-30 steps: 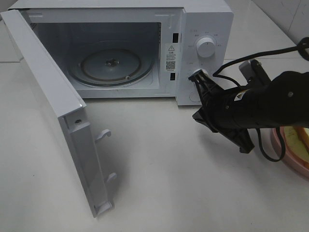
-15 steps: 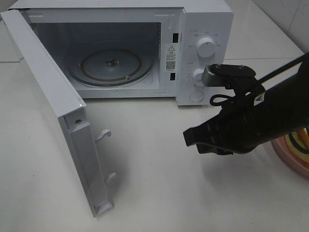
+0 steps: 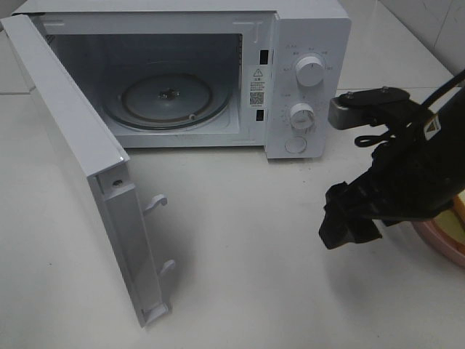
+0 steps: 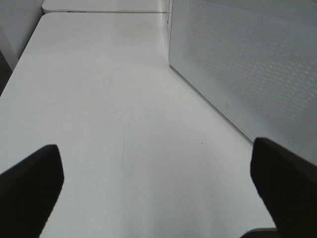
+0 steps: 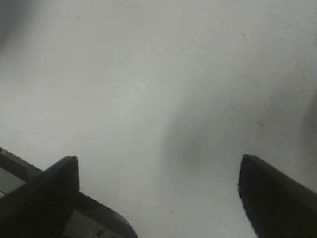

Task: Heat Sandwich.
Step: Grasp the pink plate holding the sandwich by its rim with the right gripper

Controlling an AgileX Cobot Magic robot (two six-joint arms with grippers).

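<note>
Bench: our bench point(image 3: 240, 291) is white, smooth and a little shiny, with pale wall tiles past its far right corner.
Microwave: a white box point(image 3: 312, 29) sits at the back edge, with two round knobs and one round button.
Door: the flat white door point(image 3: 73, 167) stands wide open toward the left edge, with two small hooks on its end.
Glass tray: round and see-through point(image 3: 167, 94), it lies bare inside.
Sandwich: we see only a thin tan bit point(image 3: 459, 211) on the pink plate point(image 3: 436, 243) at the right edge, behind the black arm.
Done: we think only the opening is done.
Left: lift the sandwich in, shut the door, turn a knob.
Right gripper: our right gripper point(image 5: 158, 163) has dark fingers spread apart, holding nothing, over bare bench.
Left gripper: our left gripper point(image 4: 156, 148) is spread apart and empty, near the door's dotted side.
</note>
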